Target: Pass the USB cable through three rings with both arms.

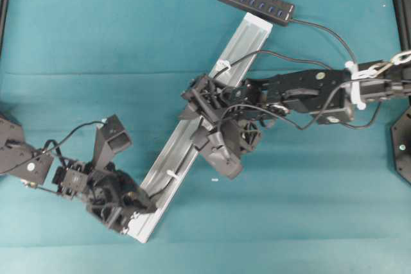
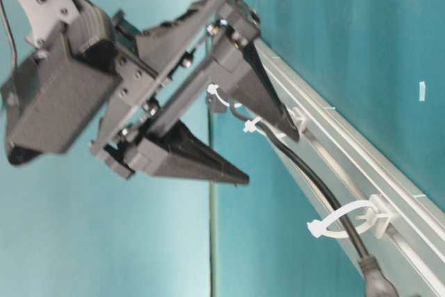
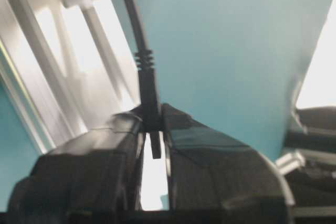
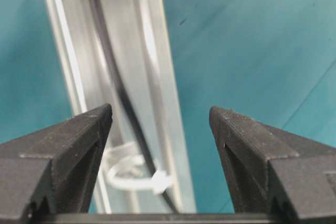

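The silver rail point(image 1: 239, 49) runs diagonally from the black hub point(image 1: 255, 2) to the lower left. The USB cable point(image 1: 321, 28) leaves the hub, loops round and lies along the rail. In the table-level view the cable point(image 2: 313, 179) passes through the near ring point(image 2: 344, 225) and the ring behind it point(image 2: 259, 126); a third ring point(image 2: 217, 92) is partly hidden. My left gripper point(image 1: 142, 205) at the rail's lower end is shut on the cable's plug point(image 3: 149, 124). My right gripper point(image 1: 204, 112) hovers open over the rail's middle, above a ring point(image 4: 134, 174).
The rail lies on a teal cloth point(image 1: 308, 210). The left arm's body point(image 1: 70, 181) sits left of the rail's lower end. The right arm point(image 1: 308, 91) reaches in from the right edge. A black stand point(image 1: 403, 139) is at the far right.
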